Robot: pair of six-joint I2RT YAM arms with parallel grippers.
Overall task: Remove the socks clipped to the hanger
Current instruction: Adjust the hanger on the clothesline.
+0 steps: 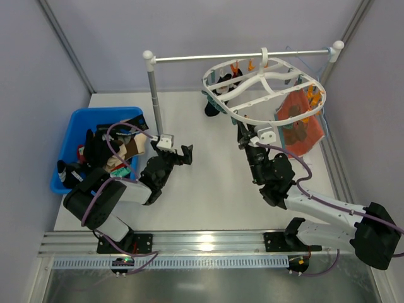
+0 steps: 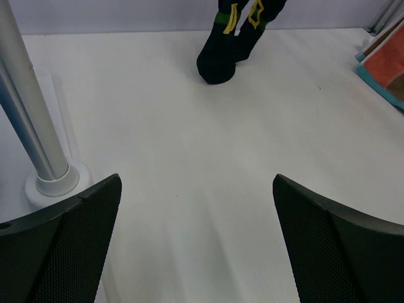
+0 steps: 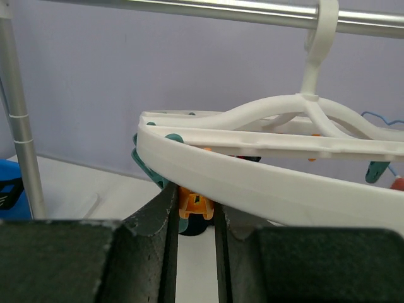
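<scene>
The white oval hanger (image 1: 268, 95) hangs by its hook from the rail. Dark socks (image 1: 219, 96) with yellow and green marks hang from clips at its back left and also show in the left wrist view (image 2: 228, 39), toes touching the table. My right gripper (image 1: 245, 134) is raised under the hanger's near rim (image 3: 265, 180), and its fingers (image 3: 158, 218) press on both sides of an orange clip (image 3: 197, 205). My left gripper (image 1: 184, 154) is open and empty, low over the table (image 2: 196, 183), well short of the socks.
A blue bin (image 1: 76, 129) at the left holds several loose socks. The rail stand's post (image 1: 153, 104) and foot (image 2: 53, 180) stand just left of my left gripper. An orange-red flower-print cloth (image 1: 300, 123) hangs at the hanger's right side.
</scene>
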